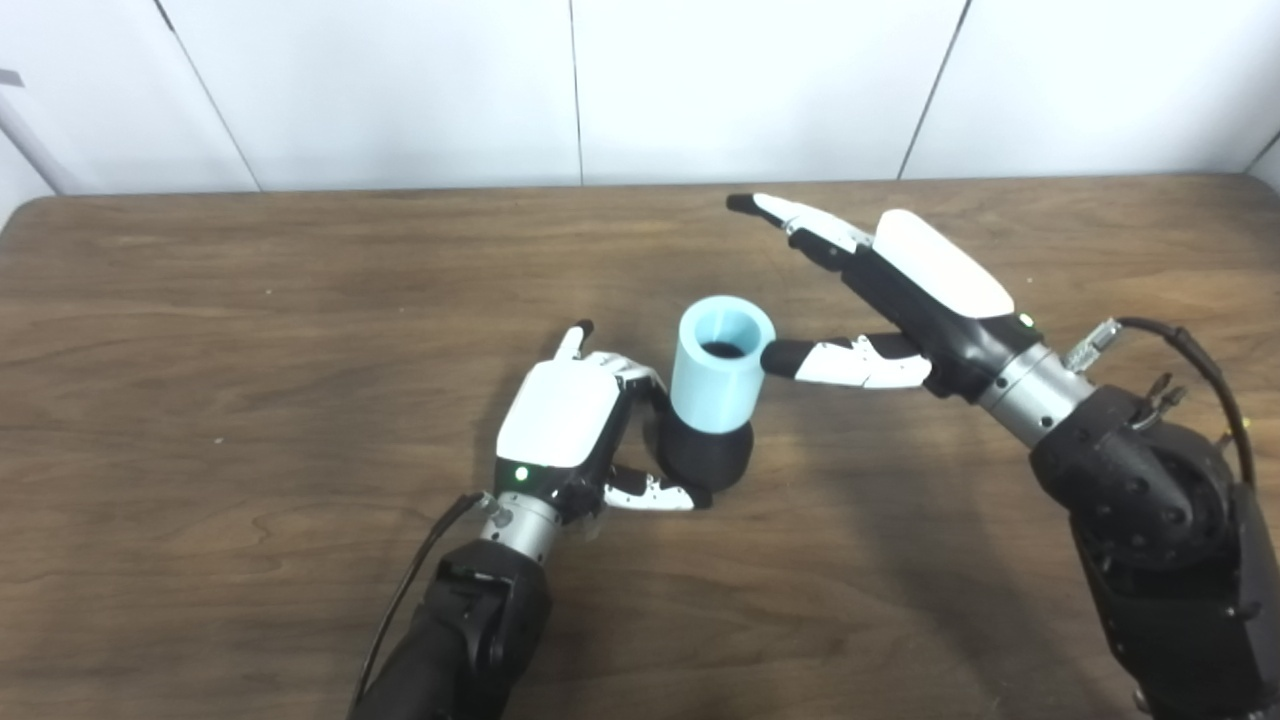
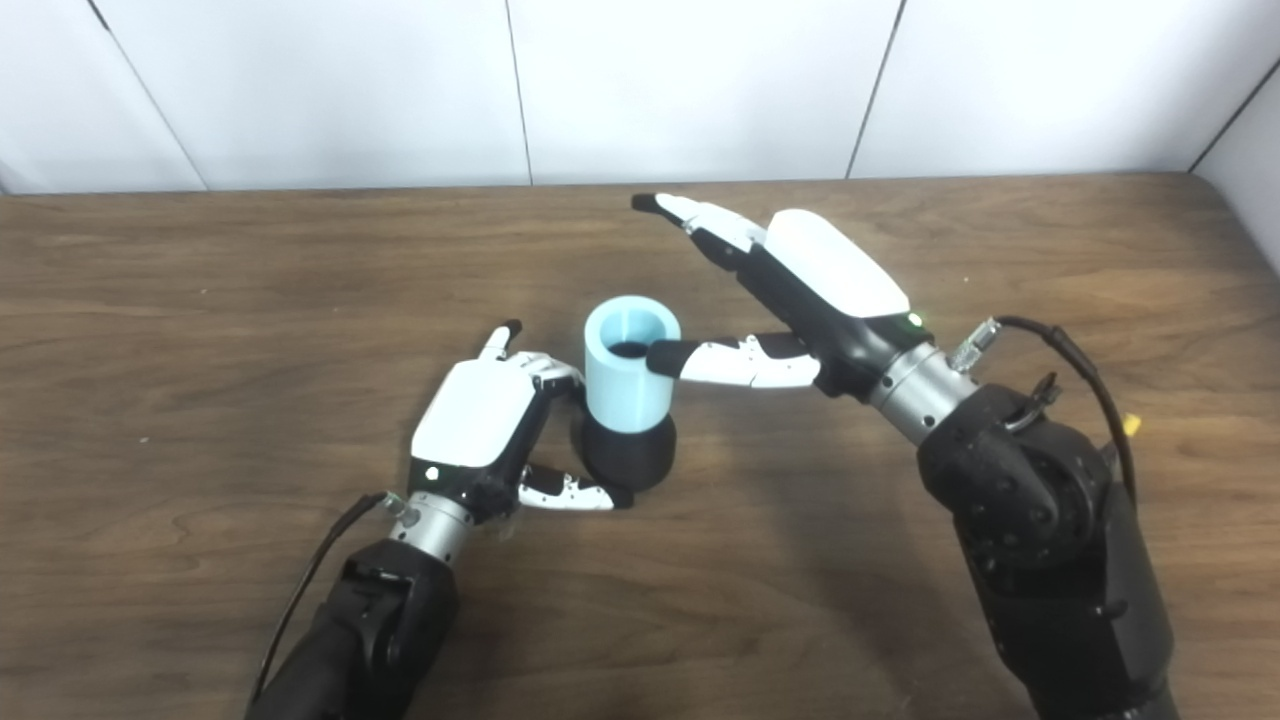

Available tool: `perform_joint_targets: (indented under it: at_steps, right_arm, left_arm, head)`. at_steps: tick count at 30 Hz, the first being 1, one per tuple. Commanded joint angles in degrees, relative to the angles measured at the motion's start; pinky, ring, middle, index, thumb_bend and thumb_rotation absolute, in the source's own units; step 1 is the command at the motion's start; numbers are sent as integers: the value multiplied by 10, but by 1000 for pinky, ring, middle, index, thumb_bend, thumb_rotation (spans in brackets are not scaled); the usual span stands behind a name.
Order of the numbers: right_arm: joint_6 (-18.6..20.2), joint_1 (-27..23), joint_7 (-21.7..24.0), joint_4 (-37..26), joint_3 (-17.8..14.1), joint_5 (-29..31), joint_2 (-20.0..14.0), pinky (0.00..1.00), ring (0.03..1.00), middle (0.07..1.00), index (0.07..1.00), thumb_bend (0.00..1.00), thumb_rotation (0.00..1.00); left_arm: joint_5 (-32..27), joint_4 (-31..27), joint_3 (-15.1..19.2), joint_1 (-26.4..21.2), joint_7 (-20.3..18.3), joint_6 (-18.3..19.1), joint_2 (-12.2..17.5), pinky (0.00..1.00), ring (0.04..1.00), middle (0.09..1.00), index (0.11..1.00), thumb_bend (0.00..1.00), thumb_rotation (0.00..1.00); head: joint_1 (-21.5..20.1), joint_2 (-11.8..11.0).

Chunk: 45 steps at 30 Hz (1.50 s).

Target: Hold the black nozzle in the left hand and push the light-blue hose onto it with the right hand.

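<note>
Light-blue hose [image 1: 718,365], a short open-topped tube, stands upright on the black nozzle [image 1: 705,457], its lower end seated over the nozzle's top. The nozzle rests on the wooden table [image 1: 250,330] near the table's middle. Left hand [image 1: 580,425] lies just left of the nozzle, fingers [image 1: 640,375] curled around its far side and thumb [image 1: 655,493] touching its near base, clamped on it. Right hand [image 1: 905,290] is to the right of the hose, fingers stretched apart and pointing past the hose's far side without touching; its thumb tip [image 1: 775,357] hovers above the hose's rim.
</note>
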Motion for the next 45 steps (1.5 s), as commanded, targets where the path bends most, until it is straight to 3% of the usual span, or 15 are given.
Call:
perform_joint_targets:
  at_steps: [1, 8, 12, 17, 21, 24, 26, 29, 31, 33, 36, 40, 43, 45]
  right_arm:
    - [-7, -10, -20, -7, -7, 1, -6, 845, 937, 944, 945, 592, 997]
    - [-9, -2, -33, 1, -5, 1, -8, 848, 931, 938, 943, 590, 1000]
    - [-7, 2, -37, 6, -5, 2, -7, 847, 929, 935, 936, 596, 1000]
    - [-4, 5, -41, 11, -4, -3, -4, 836, 926, 931, 932, 597, 1000]
    - [7, 13, -53, 21, -10, 7, 8, 817, 916, 928, 927, 583, 992]
    - [11, 26, -75, 44, -18, 24, 26, 809, 903, 928, 922, 564, 994]
    - [20, 36, -94, 59, -27, 37, 46, 785, 884, 925, 921, 579, 999]
    - [29, 48, -125, 81, -38, 54, 75, 783, 866, 913, 915, 591, 1000]
    - [49, 57, -139, 100, -67, 120, 113, 797, 877, 920, 923, 587, 1000]
    - [97, 62, -150, 113, -110, 206, 163, 797, 907, 930, 927, 592, 1000]
    - [144, 70, -164, 116, -139, 267, 202, 858, 937, 945, 950, 609, 1000]
    - [136, 85, -180, 131, -131, 280, 209, 886, 950, 943, 939, 582, 1000]
    - [103, 88, -190, 155, -119, 272, 196, 886, 948, 947, 943, 552, 1000]
    - [82, 87, -197, 174, -116, 272, 188, 897, 951, 951, 948, 548, 1000]
  left_arm:
    - [-3, -27, 15, -23, -10, 4, 3, 1000, 807, 774, 803, 997, 393]
    - [-34, -58, 43, -36, -56, 6, 11, 1000, 849, 852, 981, 1000, 438]
    - [-65, -74, 65, -42, -78, 5, 21, 1000, 871, 880, 1000, 1000, 447]
    - [-117, -92, 97, -47, -86, -6, 39, 992, 898, 913, 1000, 1000, 539]
    - [-227, -115, 158, -38, -83, -20, 51, 876, 890, 898, 936, 1000, 565]
    - [-332, -137, 221, -29, -93, 12, 44, 756, 873, 892, 919, 1000, 543]
    - [-386, -145, 258, -17, -84, 18, 37, 773, 872, 881, 915, 959, 540]
    - [-443, -147, 301, 5, -59, 6, 25, 751, 833, 856, 897, 814, 547]
    - [-464, -143, 321, 23, -39, -1, 18, 712, 801, 836, 891, 732, 569]
    - [-474, -144, 333, 42, -22, 0, 13, 710, 800, 831, 898, 649, 585]
    - [-484, -141, 340, 62, -8, -8, 8, 736, 825, 849, 908, 514, 614]
    - [-529, -128, 346, 79, -6, -21, 9, 809, 882, 886, 928, 386, 742]
    - [-559, -107, 352, 80, 0, -30, 3, 827, 872, 889, 921, 439, 881]
    - [-587, -91, 360, 77, 4, -35, -2, 855, 876, 889, 917, 461, 908]
  head:
    - [0, 1]
    - [3, 0]
    - [5, -1]
    - [7, -1]
    - [14, -4]
    - [18, -5]
    - [18, -5]
    - [19, -6]
    - [19, -6]
    - [18, -8]
    - [17, -10]
    - [20, -16]
    - [23, -19]
    - [24, -21]
